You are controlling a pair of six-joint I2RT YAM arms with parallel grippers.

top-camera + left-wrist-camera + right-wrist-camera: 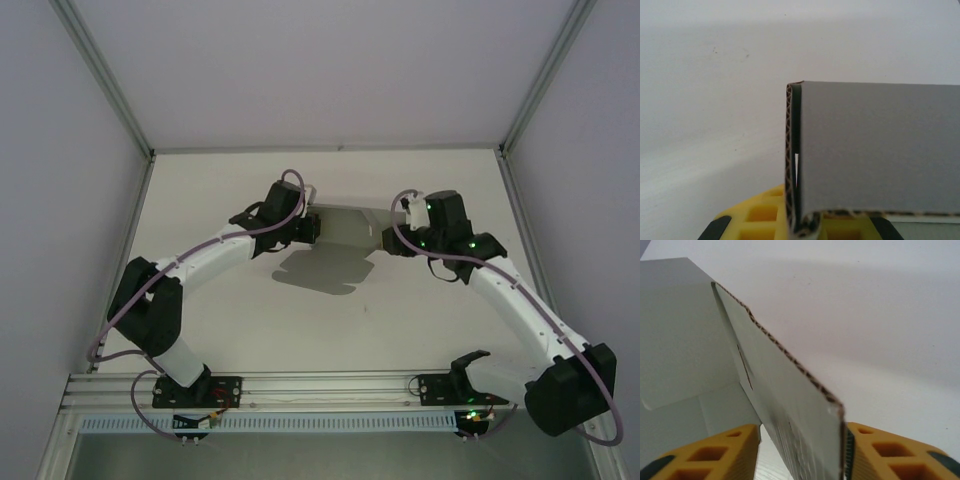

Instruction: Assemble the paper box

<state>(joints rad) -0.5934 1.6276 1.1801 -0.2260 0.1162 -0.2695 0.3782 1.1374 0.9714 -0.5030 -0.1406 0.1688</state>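
top external view: the thin grey corrugated-card paper box (345, 222) is held off the white table (200, 320), between the left gripper (312, 227) and the right gripper (386, 240), the left clamped on one end, the right still closing on the other. left wrist view: yellow fingers (757, 217) pinch a doubled wall, with the grey panel stretching to that gripper's right. right wrist view: a raw-edged wall runs forward from between yellow fingers (890, 450).

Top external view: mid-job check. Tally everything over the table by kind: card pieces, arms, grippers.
paper box: 1, held off the table between the two grippers
Arms: 2, the left arm and the right arm
Grippers: 2, the left gripper and the right gripper, the left closed on an end of the card, the right still closing on the other
Total: 5
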